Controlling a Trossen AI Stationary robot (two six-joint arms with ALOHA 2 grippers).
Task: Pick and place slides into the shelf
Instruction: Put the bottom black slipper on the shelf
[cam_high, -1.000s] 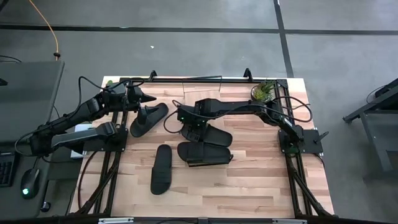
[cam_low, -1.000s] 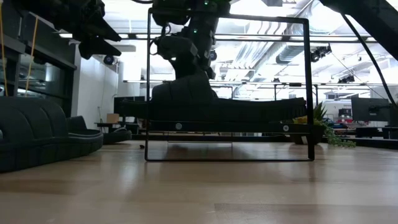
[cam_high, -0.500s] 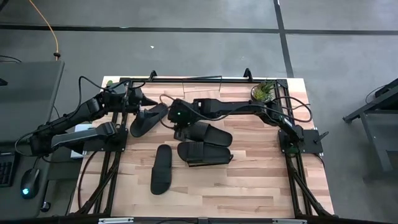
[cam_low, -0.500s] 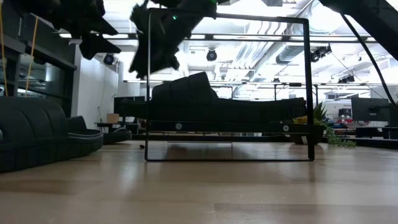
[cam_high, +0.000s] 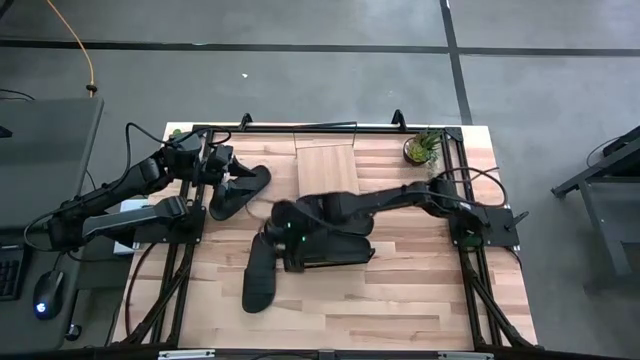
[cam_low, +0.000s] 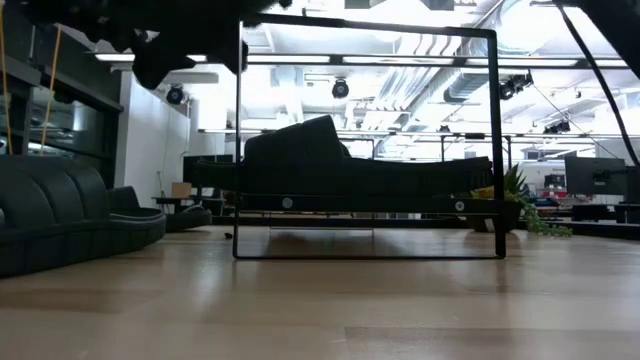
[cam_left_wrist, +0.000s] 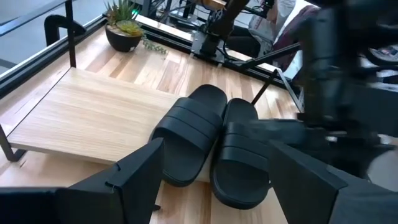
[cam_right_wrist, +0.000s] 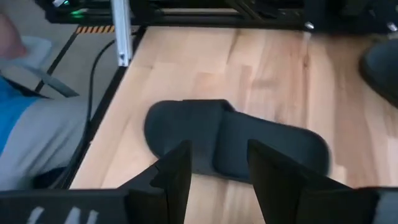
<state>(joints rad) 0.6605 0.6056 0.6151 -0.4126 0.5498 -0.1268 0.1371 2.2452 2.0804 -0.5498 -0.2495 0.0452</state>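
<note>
Two black slides lie on the table and two on the shelf. One (cam_high: 240, 190) is beside my open left gripper (cam_high: 228, 165) (cam_left_wrist: 214, 186), at the far left. Two lie side by side (cam_high: 335, 215) (cam_high: 335, 250) at the middle, also seen in the left wrist view (cam_left_wrist: 189, 134) (cam_left_wrist: 239, 155). The fourth slide (cam_high: 259, 272) (cam_right_wrist: 230, 146) lies flat on its sole near the left. My part-open right gripper (cam_high: 284, 240) (cam_right_wrist: 217, 180) hovers well above it without touching. The shelf's light plank (cam_high: 328, 165) (cam_left_wrist: 81, 118) sits at the far middle, inside its wire frame (cam_low: 370, 140).
A potted plant (cam_high: 422, 147) stands at the far right corner, beside the shelf. Black rails (cam_high: 170, 270) run along both table sides. A person's clothing (cam_right_wrist: 25, 124) shows beyond the left edge. Bare wood (cam_high: 420, 290) lies at the near right.
My right gripper has swung from above the two middle slides, toward the table's left and then its near edge, and now hangs over the fourth slide. The slides have stayed where they were.
</note>
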